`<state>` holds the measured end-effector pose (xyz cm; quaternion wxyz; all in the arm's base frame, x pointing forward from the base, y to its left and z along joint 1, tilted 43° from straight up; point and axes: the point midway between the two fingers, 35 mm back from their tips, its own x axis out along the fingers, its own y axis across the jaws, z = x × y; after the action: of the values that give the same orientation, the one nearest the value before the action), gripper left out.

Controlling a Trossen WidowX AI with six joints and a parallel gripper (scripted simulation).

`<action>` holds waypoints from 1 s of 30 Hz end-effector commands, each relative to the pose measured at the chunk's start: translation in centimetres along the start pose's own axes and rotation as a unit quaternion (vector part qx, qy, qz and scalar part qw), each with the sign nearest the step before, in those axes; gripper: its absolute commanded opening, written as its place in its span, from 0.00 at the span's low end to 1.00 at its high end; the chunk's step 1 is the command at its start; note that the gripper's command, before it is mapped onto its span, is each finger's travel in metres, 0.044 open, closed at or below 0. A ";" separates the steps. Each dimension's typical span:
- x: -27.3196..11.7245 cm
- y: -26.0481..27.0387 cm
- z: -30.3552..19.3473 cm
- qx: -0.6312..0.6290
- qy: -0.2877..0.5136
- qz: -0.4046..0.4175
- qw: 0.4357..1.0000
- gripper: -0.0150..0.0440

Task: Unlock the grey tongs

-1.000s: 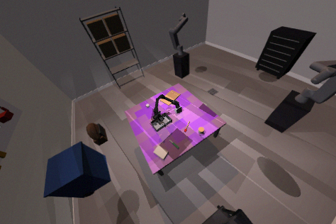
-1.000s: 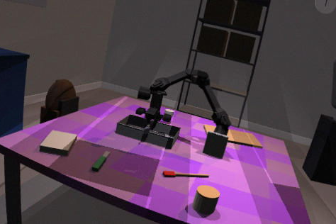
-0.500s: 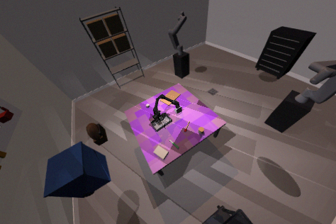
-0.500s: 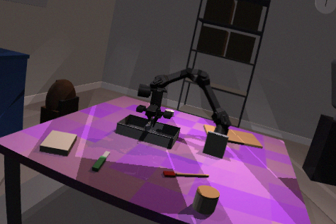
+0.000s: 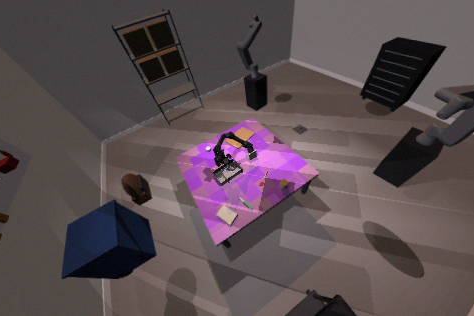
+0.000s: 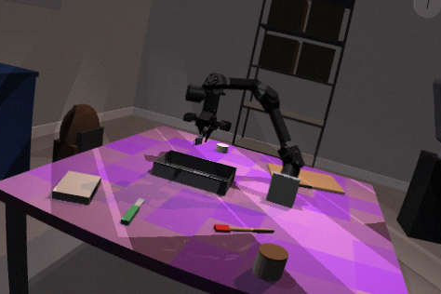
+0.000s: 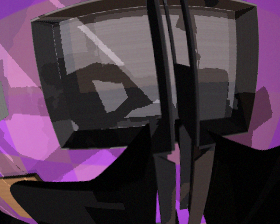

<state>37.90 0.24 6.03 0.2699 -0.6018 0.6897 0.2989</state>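
Note:
My gripper [image 6: 206, 135] [image 7: 164, 127] is shut on the grey tongs [image 6: 199, 140] [image 7: 163, 65] and holds them above the roasting tin [image 6: 191, 180] [image 7: 48, 90]. In the wrist view the tongs' two long arms run close together from between the fingers across the top of the picture, over the tin. The fingers hide part of them. Whether the tips point down and whether the lock is free cannot be told. The wooden board [image 5: 244, 134] [image 6: 327, 180] lies flat beyond the arm's base in the exterior view.
A grey block [image 6: 284, 189] stands by the arm's base. A small white cylinder [image 5: 208, 148] [image 6: 222, 148] is behind the tin. A cream block [image 6: 77, 183], a green-handled tool [image 6: 131, 213], a red-headed brush [image 6: 221, 228] and a round jar [image 6: 271, 265] stand or lie nearer that camera.

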 end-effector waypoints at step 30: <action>-0.3 4.8 -15.7 -0.206 -0.016 -0.005 0.978 0.00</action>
<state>34.21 -9.26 15.73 0.1747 -0.6370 0.6195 0.4241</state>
